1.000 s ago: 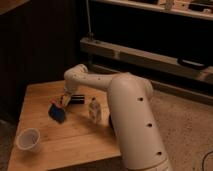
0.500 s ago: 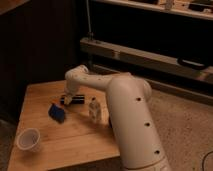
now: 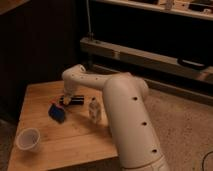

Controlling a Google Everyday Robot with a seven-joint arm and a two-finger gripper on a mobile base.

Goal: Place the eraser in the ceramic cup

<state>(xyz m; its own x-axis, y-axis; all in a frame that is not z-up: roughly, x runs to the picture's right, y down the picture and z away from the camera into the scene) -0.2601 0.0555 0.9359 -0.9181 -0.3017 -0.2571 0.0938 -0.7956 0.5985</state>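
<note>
Gripper (image 3: 67, 99) tight on eraser (image 3: 78, 100), atop tbl (image 3: 42, 107).

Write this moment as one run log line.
phase: grasp | gripper: shut on eraser, on table | ceramic cup: apart, near corner

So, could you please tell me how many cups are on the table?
1: the ceramic cup stands at the table's near-left corner, away from the hand shut on the eraser mid-table. The arm could hide another.
</note>
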